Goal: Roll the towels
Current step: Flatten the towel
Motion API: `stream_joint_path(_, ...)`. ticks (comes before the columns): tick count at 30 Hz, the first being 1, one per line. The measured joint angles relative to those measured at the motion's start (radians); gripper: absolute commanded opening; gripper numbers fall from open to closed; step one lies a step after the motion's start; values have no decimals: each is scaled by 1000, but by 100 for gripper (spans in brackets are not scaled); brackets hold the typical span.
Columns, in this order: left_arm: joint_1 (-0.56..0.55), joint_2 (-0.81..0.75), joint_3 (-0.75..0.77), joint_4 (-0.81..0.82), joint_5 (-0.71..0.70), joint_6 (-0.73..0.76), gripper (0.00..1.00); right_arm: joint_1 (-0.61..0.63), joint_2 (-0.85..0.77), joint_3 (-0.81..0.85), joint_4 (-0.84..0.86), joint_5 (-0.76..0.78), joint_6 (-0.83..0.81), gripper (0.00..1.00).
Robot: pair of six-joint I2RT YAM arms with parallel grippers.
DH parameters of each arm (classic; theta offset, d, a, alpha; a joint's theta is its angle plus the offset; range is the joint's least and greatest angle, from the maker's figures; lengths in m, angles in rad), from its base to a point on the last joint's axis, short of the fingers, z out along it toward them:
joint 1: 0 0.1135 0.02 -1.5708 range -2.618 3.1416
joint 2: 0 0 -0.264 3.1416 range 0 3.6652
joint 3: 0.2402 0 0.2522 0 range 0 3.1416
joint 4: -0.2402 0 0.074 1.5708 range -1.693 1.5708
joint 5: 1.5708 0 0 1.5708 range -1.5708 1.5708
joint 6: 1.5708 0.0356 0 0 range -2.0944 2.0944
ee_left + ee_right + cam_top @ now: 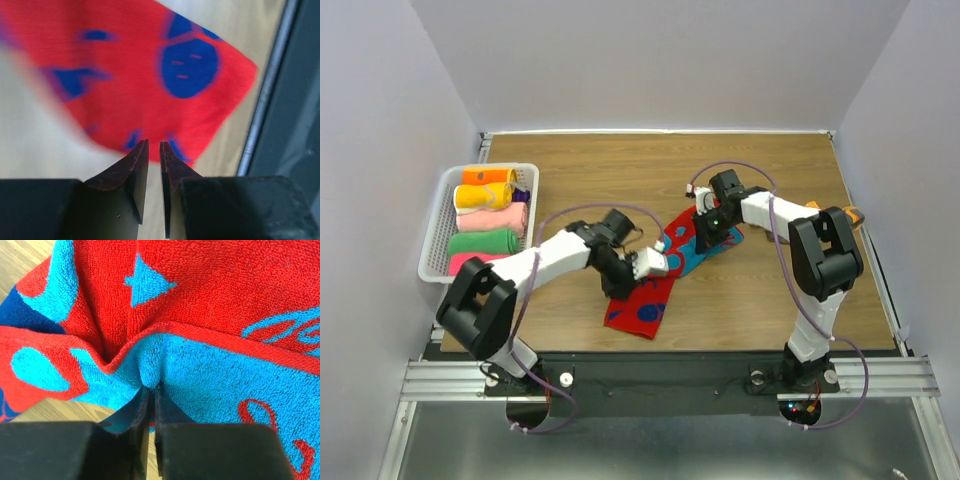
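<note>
A red towel with blue and turquoise patterns (pixel 645 300) lies diagonally across the middle of the wooden table. Its far end is bunched and folded over. My right gripper (pixel 705 235) is shut on a fold of that far end. In the right wrist view the fingers (pixel 151 389) pinch the turquoise terry edge of the towel (pixel 210 290). My left gripper (pixel 620 288) hovers at the left edge of the towel's near part. In the left wrist view its jaws (pixel 154 144) stand almost together with nothing between them. The towel's near corner (pixel 150 85) lies just ahead, blurred.
A white basket (pixel 435 230) at the table's left edge holds several rolled towels, orange, yellow, pink and green. A small orange object (pixel 855 214) sits at the right edge behind the right arm. The table's front edge (pixel 260 130) runs close to the towel's near corner.
</note>
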Motion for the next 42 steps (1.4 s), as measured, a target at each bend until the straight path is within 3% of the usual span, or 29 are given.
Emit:
stream_joint_path(4, -83, 94, -40, 11, -29, -5, 26, -15, 2, -8, 1, -14, 13, 1)
stream_joint_path(9, -66, 164, -16, 34, -65, -23, 25, -15, -12, -40, 13, -47, 14, 1)
stream_joint_path(16, 101, 242, 93, 38, -154, -3, 25, -15, -23, -77, 14, -124, 15, 1)
stream_joint_path(21, 240, 313, 219, 66, -246, 30, 32, -8, -16, -82, -12, -166, 14, 1)
stream_joint_path(23, 267, 314, 248, 57, -258, 48, 37, -4, -19, -84, -38, -175, 13, 7)
stream_joint_path(28, 308, 303, 321, 8, -231, 94, 49, 12, -74, -91, -165, -145, -18, 40)
stream_joint_path(31, 340, 254, 327, -22, -220, 109, 57, 16, -159, -88, -224, -113, -40, 47)
stream_joint_path(37, 385, 161, 305, -19, -240, 94, 71, -5, -245, 3, -266, -45, -100, 50)
stream_joint_path(42, 380, 158, 235, 27, -253, 30, 72, -58, -240, 14, -271, 55, -180, 50)
